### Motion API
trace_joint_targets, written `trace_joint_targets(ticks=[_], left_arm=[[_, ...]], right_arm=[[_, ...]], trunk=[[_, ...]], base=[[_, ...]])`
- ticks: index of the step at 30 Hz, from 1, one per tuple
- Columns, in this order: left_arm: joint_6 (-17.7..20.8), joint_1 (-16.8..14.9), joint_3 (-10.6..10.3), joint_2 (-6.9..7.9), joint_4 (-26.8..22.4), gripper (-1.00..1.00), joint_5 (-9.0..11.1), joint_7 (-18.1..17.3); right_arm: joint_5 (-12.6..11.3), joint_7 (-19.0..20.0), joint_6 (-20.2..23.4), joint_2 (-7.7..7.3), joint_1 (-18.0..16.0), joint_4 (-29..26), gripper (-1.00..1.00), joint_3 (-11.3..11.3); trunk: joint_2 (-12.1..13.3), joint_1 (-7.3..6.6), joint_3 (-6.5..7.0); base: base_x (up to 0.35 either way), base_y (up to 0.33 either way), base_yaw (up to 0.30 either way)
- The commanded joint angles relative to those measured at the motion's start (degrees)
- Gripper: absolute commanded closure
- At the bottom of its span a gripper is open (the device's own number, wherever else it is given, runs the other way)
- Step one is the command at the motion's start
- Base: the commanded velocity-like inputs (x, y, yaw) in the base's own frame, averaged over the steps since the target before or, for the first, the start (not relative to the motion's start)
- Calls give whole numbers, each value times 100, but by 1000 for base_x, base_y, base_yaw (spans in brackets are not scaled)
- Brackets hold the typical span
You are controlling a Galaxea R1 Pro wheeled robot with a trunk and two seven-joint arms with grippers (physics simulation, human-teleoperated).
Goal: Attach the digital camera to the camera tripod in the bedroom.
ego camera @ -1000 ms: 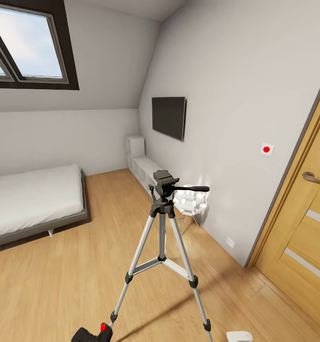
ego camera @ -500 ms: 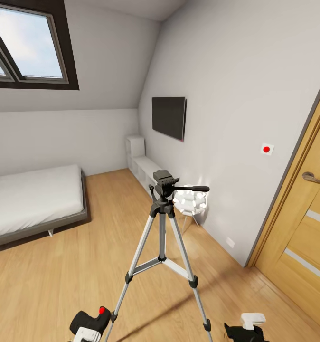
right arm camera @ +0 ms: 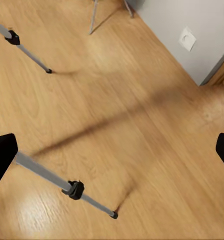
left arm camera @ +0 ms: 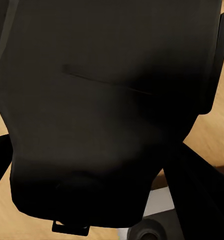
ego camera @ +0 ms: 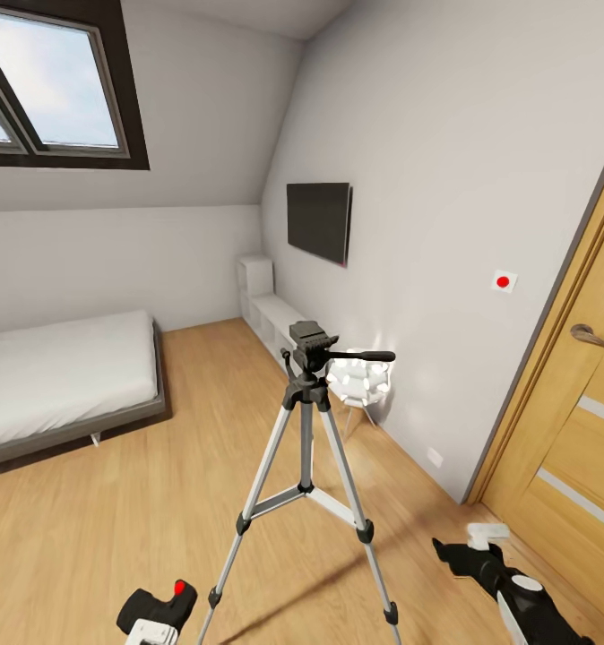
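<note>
The camera tripod (ego camera: 306, 421) stands on the wood floor in the middle of the head view, its black head (ego camera: 313, 343) bare and its pan handle pointing right. The digital camera (ego camera: 159, 607), black with a red button (ego camera: 180, 589), is low at the left, beside the tripod's near left leg. My left gripper (ego camera: 150, 630) is shut on it from below. In the left wrist view the camera's dark body (left arm camera: 107, 100) sits close between the fingers. My right gripper (ego camera: 463, 541) hangs open low at the right; its fingertips (right arm camera: 2, 156) stand wide apart over the floor and a tripod leg (right arm camera: 74, 190).
A white bulbous floor lamp (ego camera: 360, 383) stands just behind the tripod by the right wall. The wooden door (ego camera: 571, 448) is at the right and the grey bed (ego camera: 60, 376) at the left. A wall TV (ego camera: 318, 221) hangs above a low white shelf (ego camera: 271, 313).
My left gripper has lifted the camera a little and shifted it left. My right gripper has risen into view from the bottom edge and moved up and right.
</note>
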Motion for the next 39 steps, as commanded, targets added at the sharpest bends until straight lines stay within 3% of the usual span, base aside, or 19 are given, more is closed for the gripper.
trace_joint_targets(ticks=[1, 5, 11, 23, 35, 39], left_arm=[[-18, -6, -47, 8, 8, 100, 89, -21], [-18, -2, -47, 15, 43, 100, 189, -21], [-19, -3, -40, 17, 67, 100, 241, -21], [-19, -1, -38, 9, 63, 100, 247, -21], [-19, -3, -38, -12, 63, 100, 247, -21], [-19, -1, -38, -16, 63, 100, 247, -21]], right_arm=[[61, 60, 183, 5, -4, -229, -100, -26], [61, 204, 611, 5, -4, -817, -100, -7], [80, 1170, 1184, -6, -4, -1842, -100, 12], [107, 2165, 1340, -3, -4, -3015, -100, 116], [103, 2404, 1866, 15, -4, -3495, -100, 1029], [99, 2528, 1902, 31, -4, -3572, -100, 1165]], trunk=[[-13, 4, -13], [-13, 4, -13], [-13, 4, -13], [-13, 4, -13], [-13, 4, -13], [-13, 4, -13]], base=[[0, 0, 0], [0, 0, 0], [0, 0, 0], [0, 0, 0], [0, 0, 0], [0, 0, 0]])
